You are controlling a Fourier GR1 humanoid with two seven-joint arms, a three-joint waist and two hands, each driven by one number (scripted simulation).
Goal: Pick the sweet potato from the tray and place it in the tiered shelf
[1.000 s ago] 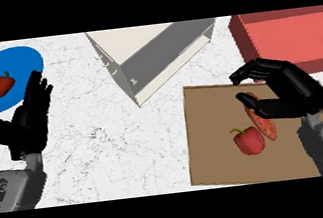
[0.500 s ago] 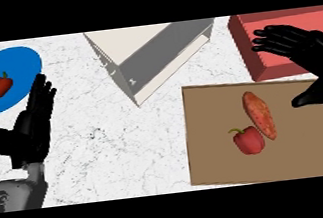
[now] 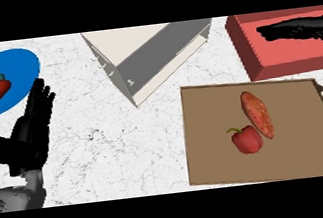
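Orange oblong sweet potato (image 3: 257, 114) lies free on brown tray (image 3: 216, 170), touching red pepper (image 3: 247, 139); we hold right robot hand (image 3: 300, 28), fingers extended, over red box, away from potato; left robot hand (image 3: 28, 133) rests open.

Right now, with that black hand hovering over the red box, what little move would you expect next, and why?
Probably the right hand should swing back down over the brown tray toward the long orange sweet potato. It lies untouched beside the red bell pepper, and the hand, above the red box, holds nothing.
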